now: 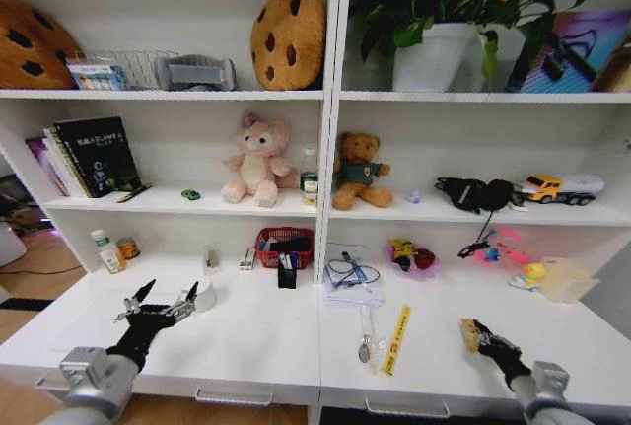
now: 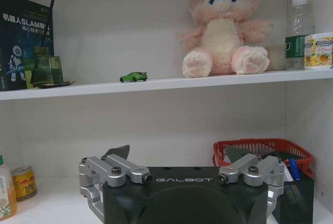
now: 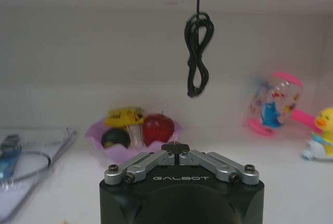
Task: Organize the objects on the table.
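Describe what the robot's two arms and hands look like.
Both arms end in silver-grey metal wrist segments with black sections leading to the hands. The left hand and right hand each have a black body marked GALBOT in pale letters, silver linkage bars with dark screws, and black pointed fingertips.

A tiny green toy car [image 2: 133,77] is seen upright on the middle shelf, left of centre. A small can [image 1: 127,247] is placed at the white table's [image 1: 256,336] far left.
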{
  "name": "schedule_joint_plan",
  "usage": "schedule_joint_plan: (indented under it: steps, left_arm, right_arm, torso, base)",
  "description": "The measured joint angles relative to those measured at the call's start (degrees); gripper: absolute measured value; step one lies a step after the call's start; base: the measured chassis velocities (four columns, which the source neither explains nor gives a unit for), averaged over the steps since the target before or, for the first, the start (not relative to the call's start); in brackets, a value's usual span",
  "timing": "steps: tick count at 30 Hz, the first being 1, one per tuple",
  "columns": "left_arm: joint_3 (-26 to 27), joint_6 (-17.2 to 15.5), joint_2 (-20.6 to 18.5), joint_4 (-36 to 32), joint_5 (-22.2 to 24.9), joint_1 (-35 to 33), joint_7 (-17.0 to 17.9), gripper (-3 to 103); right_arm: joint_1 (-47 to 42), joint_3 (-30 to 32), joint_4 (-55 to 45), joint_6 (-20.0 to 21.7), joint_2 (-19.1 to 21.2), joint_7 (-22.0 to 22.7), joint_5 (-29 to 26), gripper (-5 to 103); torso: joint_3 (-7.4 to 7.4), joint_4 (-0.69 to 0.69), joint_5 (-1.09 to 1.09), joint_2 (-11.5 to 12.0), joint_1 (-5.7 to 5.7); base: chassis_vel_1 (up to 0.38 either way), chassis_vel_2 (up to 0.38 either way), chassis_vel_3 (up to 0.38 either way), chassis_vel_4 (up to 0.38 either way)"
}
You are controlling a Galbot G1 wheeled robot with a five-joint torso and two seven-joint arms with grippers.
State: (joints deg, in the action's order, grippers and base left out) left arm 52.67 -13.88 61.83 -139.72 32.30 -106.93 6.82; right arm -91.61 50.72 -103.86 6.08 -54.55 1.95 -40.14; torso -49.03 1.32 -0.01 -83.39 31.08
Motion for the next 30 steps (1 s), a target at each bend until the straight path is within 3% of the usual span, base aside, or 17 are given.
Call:
schedule_joint_plan:
  steps: [3, 6, 10, 16, 23, 24, 25, 27, 28, 30]
  left_arm:
    - [0.0, 0.0, 0.0, 0.0, 0.0, -0.01, 0.0, 100]
    - [0.0, 0.0, 0.0, 0.01, 0.0, 0.0, 0.01, 100]
    - [0.0, 0.0, 0.0, 0.01, 0.0, -0.01, 0.01, 100]
    - [0.0, 0.0, 0.0, 0.01, 0.0, 0.0, 0.01, 100]
    - [0.0, 0.0, 0.0, 0.01, 0.0, 0.0, 0.0, 100]
    - [0.0, 0.0, 0.0, 0.01, 0.0, 0.0, 0.0, 100]
    - [0.0, 0.0, 0.0, 0.01, 0.0, 0.0, 0.0, 100]
    - [0.0, 0.0, 0.0, 0.01, 0.0, 0.0, 0.0, 100]
    - [0.0, 0.0, 0.0, 0.01, 0.0, 0.0, 0.0, 100]
    - [0.0, 0.0, 0.0, 0.0, 0.0, 0.0, 0.0, 100]
  right_arm:
    - [14.79, -5.0, 7.84, 2.58, 2.81, 0.09, -1.51, 0]
    - [20.3, -7.66, 11.91, 3.22, 3.42, 0.17, -2.02, 0]
    - [32.94, -15.86, 21.28, 3.5, 3.76, 0.07, -1.92, 0]
    - [40.29, -22.84, 26.68, 2.84, 2.24, -0.37, -1.14, 0]
    - [42.51, -24.35, 28.62, 1.88, 1.21, -0.29, 0.19, -3]
    - [43.21, -24.63, 29.49, 1.22, 0.86, -0.03, 0.89, 8]
    - [43.21, -24.63, 29.49, 1.22, 0.86, -0.03, 0.89, 8]
    - [44.03, -24.93, 31.16, -0.58, 0.33, 0.14, 1.61, 19]
    - [43.04, -24.64, 31.18, -0.99, 0.31, -0.22, 1.46, 29]
    - [41.94, -24.13, 30.76, -1.23, 0.32, -0.36, 1.44, 35]
  torso:
    - [-0.01, -0.06, 0.02, 0.01, 0.01]
    - [-0.01, -0.01, 0.0, 0.01, 0.01]
    - [-0.02, -0.03, 0.0, 0.01, 0.01]
    - [-0.01, -0.01, 0.01, 0.01, 0.01]
    - [0.0, -0.02, 0.0, 0.01, 0.01]
    - [-0.01, -0.03, 0.0, 0.01, 0.01]
    - [-0.01, -0.03, 0.0, 0.01, 0.01]
    - [-0.01, -0.03, -0.01, 0.01, 0.01]
    - [0.0, -0.02, -0.01, 0.01, 0.01]
    - [0.0, -0.01, 0.02, 0.01, 0.01]
  base:
    - [0.0, 0.0, 0.0, 0.0]
    - [0.0, 0.0, 0.0, 0.0]
    - [0.0, 0.0, 0.0, 0.0]
    - [0.0, 0.0, 0.0, 0.0]
    - [0.0, 0.0, 0.0, 0.0]
    - [0.0, 0.0, 0.0, 0.0]
    - [0.0, 0.0, 0.0, 0.0]
    - [0.0, 0.0, 0.0, 0.0]
    - [0.0, 0.0, 0.0, 0.0]
    - [0.0, 0.0, 0.0, 0.0]
